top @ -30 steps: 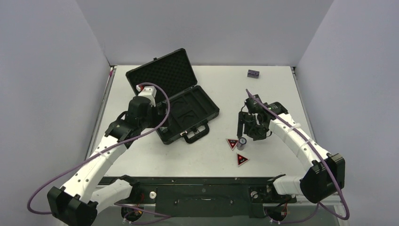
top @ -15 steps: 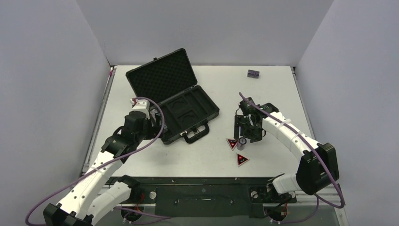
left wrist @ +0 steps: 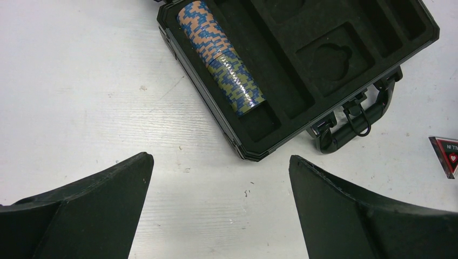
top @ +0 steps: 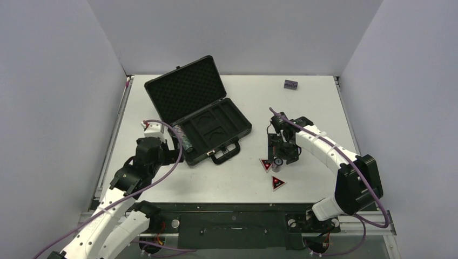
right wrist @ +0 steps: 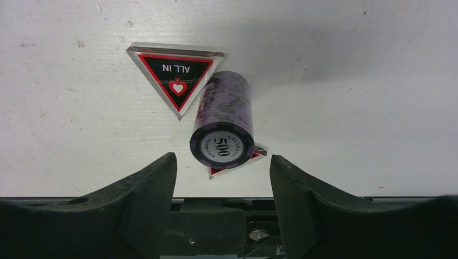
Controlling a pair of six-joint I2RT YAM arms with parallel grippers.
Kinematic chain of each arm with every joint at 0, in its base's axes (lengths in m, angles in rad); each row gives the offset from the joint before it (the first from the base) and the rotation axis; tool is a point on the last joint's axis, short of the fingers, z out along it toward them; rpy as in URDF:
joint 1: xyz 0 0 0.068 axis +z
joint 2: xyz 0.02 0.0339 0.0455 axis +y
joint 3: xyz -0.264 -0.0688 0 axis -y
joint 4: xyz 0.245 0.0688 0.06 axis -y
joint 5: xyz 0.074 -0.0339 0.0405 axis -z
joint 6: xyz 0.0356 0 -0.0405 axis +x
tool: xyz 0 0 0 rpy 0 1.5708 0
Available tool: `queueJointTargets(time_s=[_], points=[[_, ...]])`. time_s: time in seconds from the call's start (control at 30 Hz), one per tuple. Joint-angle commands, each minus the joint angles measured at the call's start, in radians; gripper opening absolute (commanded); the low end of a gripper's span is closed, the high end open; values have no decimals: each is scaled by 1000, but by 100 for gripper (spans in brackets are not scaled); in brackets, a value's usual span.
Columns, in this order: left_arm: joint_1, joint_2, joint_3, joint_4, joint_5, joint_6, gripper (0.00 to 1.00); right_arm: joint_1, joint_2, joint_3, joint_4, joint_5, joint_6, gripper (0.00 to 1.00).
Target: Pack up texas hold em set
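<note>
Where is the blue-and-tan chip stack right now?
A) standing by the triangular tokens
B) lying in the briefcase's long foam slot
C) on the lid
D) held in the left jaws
B: the left wrist view shows the blue-and-tan chip stack lying in a slot of the open briefcase, with the left gripper open and empty.

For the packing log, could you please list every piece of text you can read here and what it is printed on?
"ALL IN": on the red-and-black triangular token, above a spade symbol.
"500": centre of the top chip of the purple chip stack.
"LAS VEGAS": around that same chip's label; the lettering opposite it is too small to read.
Cut-off token at the left wrist view's right edge: lettering only partly in frame, unreadable.
</note>
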Motion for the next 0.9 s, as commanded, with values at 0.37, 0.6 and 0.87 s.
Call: queueJointTargets(time_s=[0.37, 0.6, 0.87], points=[[4, -33, -31, 76, -19, 5, 96, 6, -9, -23, 53, 33, -17, 55], [4, -24, -34, 83, -11, 10, 96, 5, 18, -22, 79, 33, -18, 53], [4, -50, -47, 89, -45, 8, 96, 5, 39, -39, 107, 33, -3, 48]])
